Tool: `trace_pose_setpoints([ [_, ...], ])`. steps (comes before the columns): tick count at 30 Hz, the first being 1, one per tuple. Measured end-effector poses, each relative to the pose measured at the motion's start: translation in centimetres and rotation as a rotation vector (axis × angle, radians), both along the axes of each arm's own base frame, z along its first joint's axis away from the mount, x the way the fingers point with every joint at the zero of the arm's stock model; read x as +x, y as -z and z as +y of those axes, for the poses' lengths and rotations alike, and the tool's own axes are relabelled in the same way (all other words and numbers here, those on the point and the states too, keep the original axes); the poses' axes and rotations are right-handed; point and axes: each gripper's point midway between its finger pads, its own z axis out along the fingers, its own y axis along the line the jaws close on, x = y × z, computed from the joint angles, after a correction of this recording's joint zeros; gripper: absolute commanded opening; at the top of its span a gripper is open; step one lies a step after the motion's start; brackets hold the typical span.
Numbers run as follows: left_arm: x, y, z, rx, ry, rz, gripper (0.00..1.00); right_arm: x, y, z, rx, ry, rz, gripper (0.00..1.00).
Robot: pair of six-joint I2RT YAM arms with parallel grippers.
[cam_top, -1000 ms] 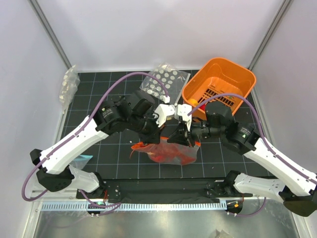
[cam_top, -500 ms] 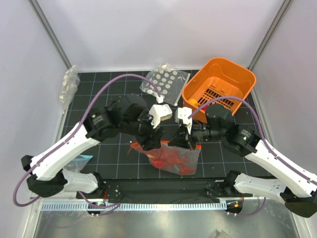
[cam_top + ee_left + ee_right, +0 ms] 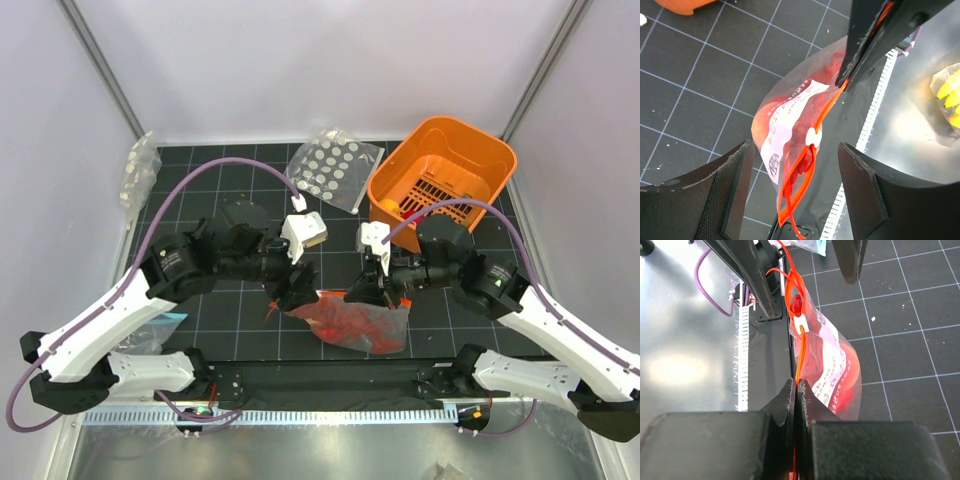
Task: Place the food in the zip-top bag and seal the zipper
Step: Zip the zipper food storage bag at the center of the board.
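At the counter's (image 3: 200, 170) near edge: zip-top bag (image 3: 365, 325) hanging in the air between the two arms; red food (image 3: 340, 318) inside it
Zipper (image 3: 831, 107): orange-red strip along the bag's mouth; white slider (image 3: 812, 136) partway along it
Right gripper (image 3: 796, 390): clamped on the zipper strip; jaws pressed together
Left gripper (image 3: 795, 147): spread wide; one finger on each side of the strip's slider end
Far right: orange basket (image 3: 445, 165); clear bag of white discs (image 3: 330, 165) beside it
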Motion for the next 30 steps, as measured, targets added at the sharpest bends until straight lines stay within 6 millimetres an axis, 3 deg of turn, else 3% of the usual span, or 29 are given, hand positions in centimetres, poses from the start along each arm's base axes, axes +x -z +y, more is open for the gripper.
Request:
trace_pose_setpoints([
  [14, -1.1, 1.8, -0.6, 0.024, 0.058, 0.066, 0.63, -0.4, -0.4, -0.4, 0.012, 0.003, 0.001, 0.01],
  [17, -1.5, 2.6, -0.6, 0.038, 0.071, 0.089, 0.50, -0.4, -0.6, -0.5, 0.017, 0.003, -0.003, 0.01],
  [18, -1.5, 2.8, -0.6, 0.041, 0.073, 0.096, 0.36, -0.5, -0.6, -0.5, 0.019, 0.003, -0.004, 0.01],
  [21, -1.8, 3.2, -0.7, 0.047, 0.084, 0.112, 0.09, -0.5, -0.8, -0.5, 0.022, 0.004, -0.005, 0.01],
  [22, -1.9, 3.2, -0.7, 0.045, 0.088, 0.117, 0.04, -0.5, -0.7, -0.6, 0.021, 0.004, -0.004, 0.01],
  [23, -1.9, 3.2, -0.7, 0.044, 0.088, 0.118, 0.00, -0.6, -0.7, -0.6, 0.018, 0.005, -0.002, 0.01],
  [28, -1.9, 3.2, -0.8, 0.043, 0.094, 0.117, 0.00, -0.6, -0.6, -0.7, 0.017, 0.005, 0.000, 0.01],
  [30, -2.0, 3.2, -0.8, 0.045, 0.097, 0.121, 0.00, -0.6, -0.5, -0.6, 0.017, 0.005, 0.004, 0.06],
])
